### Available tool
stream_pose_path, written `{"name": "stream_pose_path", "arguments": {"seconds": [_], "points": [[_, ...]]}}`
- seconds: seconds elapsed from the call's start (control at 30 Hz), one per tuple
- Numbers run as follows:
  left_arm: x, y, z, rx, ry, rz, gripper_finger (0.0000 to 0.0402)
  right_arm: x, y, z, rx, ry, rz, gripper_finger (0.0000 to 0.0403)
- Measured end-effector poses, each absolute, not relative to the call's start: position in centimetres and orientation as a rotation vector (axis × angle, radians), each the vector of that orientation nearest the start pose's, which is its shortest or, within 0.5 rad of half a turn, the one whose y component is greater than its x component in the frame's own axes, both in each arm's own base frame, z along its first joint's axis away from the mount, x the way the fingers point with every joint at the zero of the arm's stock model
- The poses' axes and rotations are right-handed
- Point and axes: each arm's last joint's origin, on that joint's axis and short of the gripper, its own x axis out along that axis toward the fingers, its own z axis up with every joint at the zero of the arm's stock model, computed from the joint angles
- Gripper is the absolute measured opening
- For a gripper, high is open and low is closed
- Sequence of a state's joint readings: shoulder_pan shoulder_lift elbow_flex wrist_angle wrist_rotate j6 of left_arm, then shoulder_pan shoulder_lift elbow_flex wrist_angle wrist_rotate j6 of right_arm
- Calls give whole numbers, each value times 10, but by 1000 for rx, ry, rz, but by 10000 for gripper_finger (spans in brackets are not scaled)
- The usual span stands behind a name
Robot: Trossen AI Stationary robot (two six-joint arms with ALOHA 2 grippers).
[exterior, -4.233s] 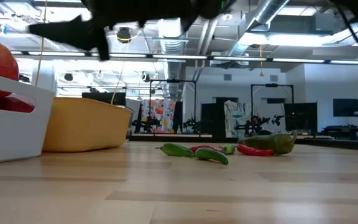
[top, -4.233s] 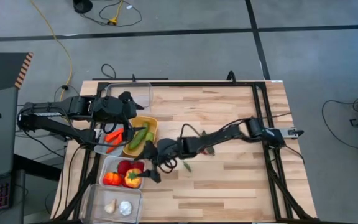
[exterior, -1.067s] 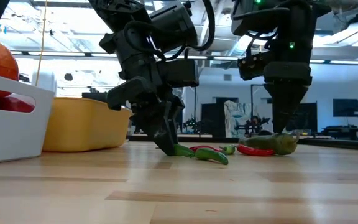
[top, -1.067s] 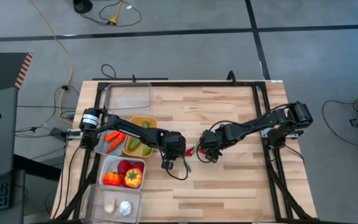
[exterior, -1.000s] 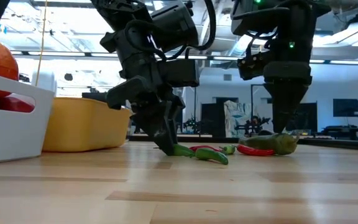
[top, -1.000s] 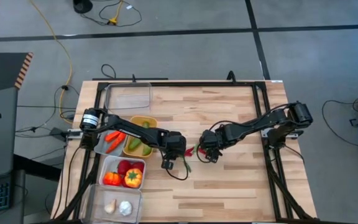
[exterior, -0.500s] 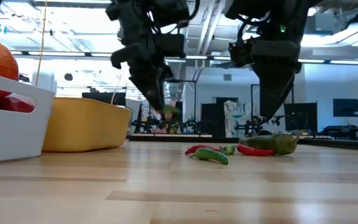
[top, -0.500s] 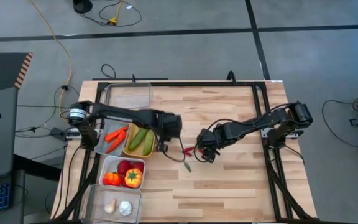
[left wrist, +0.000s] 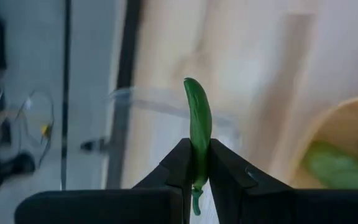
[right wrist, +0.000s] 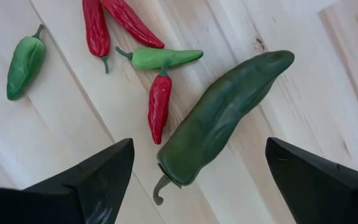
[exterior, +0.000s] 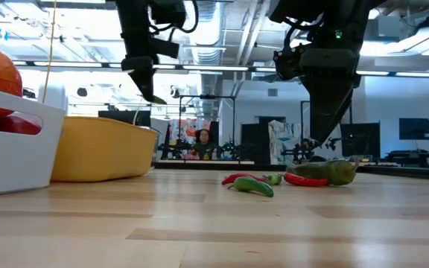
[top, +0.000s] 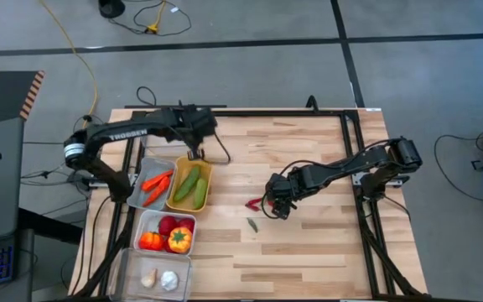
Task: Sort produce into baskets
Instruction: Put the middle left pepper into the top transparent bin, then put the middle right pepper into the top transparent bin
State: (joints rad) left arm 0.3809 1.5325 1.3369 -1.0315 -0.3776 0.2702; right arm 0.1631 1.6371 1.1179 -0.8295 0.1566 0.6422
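Chillies (top: 255, 204) lie mid-table in your high view, under the right gripper (top: 273, 204), with the left gripper (top: 194, 154) at ten o'clock. Your left wrist view shows its jaws clamping a green chilli (left wrist: 198, 127). Your right wrist view shows spread fingers (right wrist: 98, 180) over a large dark green pepper (right wrist: 219, 117).

1. Site type: robotics lab or workshop hall (large, open, industrial).
2. Ceiling, low view: exposed ducts (exterior: 222, 22) and strip lights (exterior: 393, 71) run overhead.
3. Background, low view: dark equipment frames (exterior: 199, 123) and monitors (exterior: 415, 128) stand across the room.
4. Floor, high view: grey floor (top: 250, 21) marked with black tape lines; a yellow cable (top: 78, 59) and black cables lie loose.
5. Workstation: wooden counter (top: 309, 252) inside a black metal frame (top: 350, 143).
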Motion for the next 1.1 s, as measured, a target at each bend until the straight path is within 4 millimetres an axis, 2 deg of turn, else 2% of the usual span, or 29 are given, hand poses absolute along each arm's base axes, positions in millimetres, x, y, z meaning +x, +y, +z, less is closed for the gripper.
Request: {"name": "stream_pose_path", "arguments": {"seconds": [0.2, 0.37, 0.73, 0.9, 1.1], "points": [[248, 148, 291, 113, 1371, 590, 30, 298, 44, 203, 346, 1266, -429, 388], [242, 161, 288, 99, 1397, 614, 49, 298, 44, 203, 347, 1266, -429, 388], [241, 166, 286, 90, 1404, 628, 160, 299, 45, 204, 346, 1256, -422, 388], [241, 165, 286, 85, 1400, 621, 169, 300, 52, 203, 340, 1242, -400, 388], [241, 165, 286, 80, 1397, 616, 170, 299, 55, 203, 431, 1227, -473, 388]]}}
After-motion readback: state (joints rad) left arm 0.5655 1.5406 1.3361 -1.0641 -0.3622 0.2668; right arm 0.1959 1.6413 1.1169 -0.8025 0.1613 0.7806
